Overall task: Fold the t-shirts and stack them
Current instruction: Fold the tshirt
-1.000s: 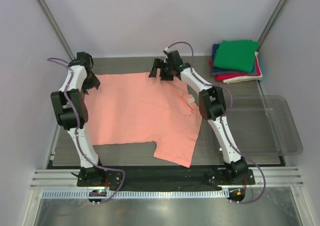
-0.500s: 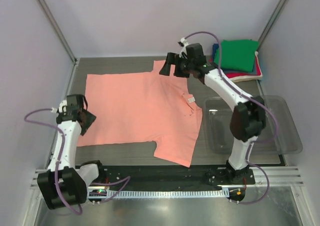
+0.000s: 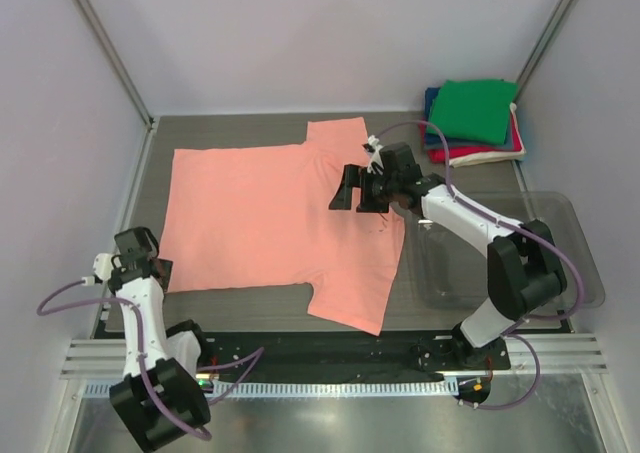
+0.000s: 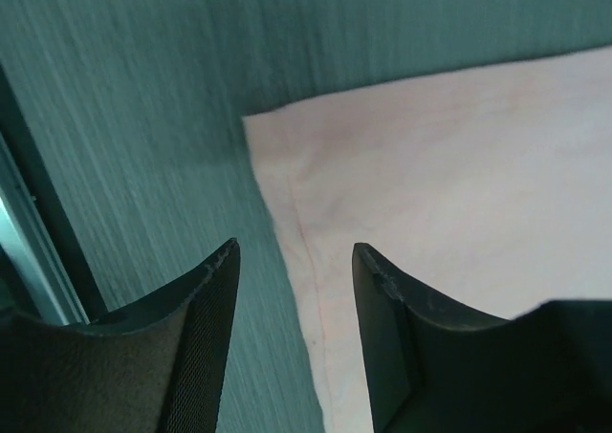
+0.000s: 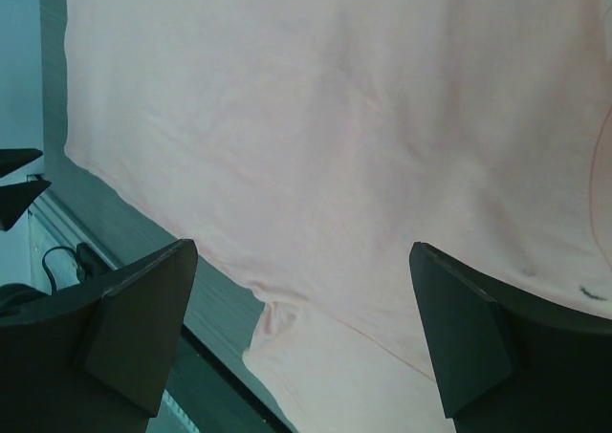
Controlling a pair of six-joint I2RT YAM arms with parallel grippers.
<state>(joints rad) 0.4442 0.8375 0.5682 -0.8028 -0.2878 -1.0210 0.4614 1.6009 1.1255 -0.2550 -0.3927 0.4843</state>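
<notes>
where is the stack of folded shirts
In the top view the folded stack sits at the far right corner, green on top, just beyond the clear tray.

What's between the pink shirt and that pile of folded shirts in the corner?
Just bare tabletop, with the right arm's thin cable looping over it; the overhead view shows this.

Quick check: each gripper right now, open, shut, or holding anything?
Left gripper: open, empty, over the salmon-pink t-shirt edge.
Right gripper: wide open, empty, above the same shirt.
</notes>
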